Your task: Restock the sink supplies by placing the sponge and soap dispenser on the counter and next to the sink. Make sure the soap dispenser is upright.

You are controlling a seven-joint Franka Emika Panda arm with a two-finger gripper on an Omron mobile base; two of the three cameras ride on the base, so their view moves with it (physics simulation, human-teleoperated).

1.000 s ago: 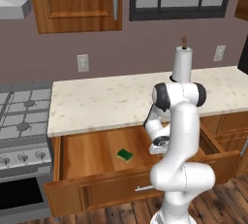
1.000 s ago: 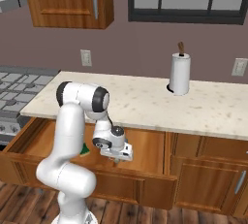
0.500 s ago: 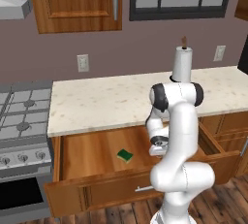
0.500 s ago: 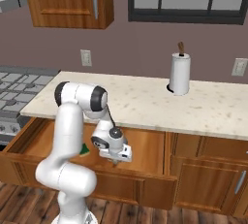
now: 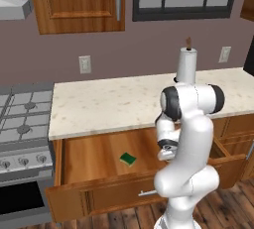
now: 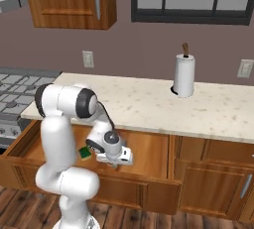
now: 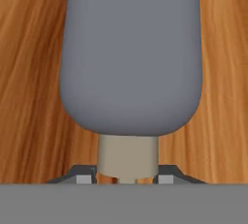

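Observation:
In the hand view, the soap dispenser [image 7: 131, 53] is a rounded grey-blue bottle lying on the wooden floor of the drawer. Its beige neck points toward the hand. My gripper [image 7: 127, 177] is shut on that neck, one dark fingertip at each side. In the base views the gripper [image 5: 167, 149] [image 6: 117, 159] reaches down into the open drawer, and the hand hides the bottle. The green sponge [image 5: 128, 159] [image 6: 85, 152] lies flat in the same drawer, to the left of the hand. The speckled counter [image 5: 109, 105] [image 6: 149, 105] runs above the drawer. The sink is out of view.
The open wooden drawer [image 5: 89, 148] [image 6: 151, 148] juts out below the counter edge. A white paper-towel roll [image 5: 186, 65] [image 6: 184, 75] stands at the back of the counter. A gas stove [image 5: 20, 119] [image 6: 15, 86] is at the left. A wall cabinet [image 5: 79, 0] hangs above.
The jaws have closed on the soap dispenser's neck. The arm's elbow has swung to the side and the hand has shifted a little, and the sponge lies where it was.

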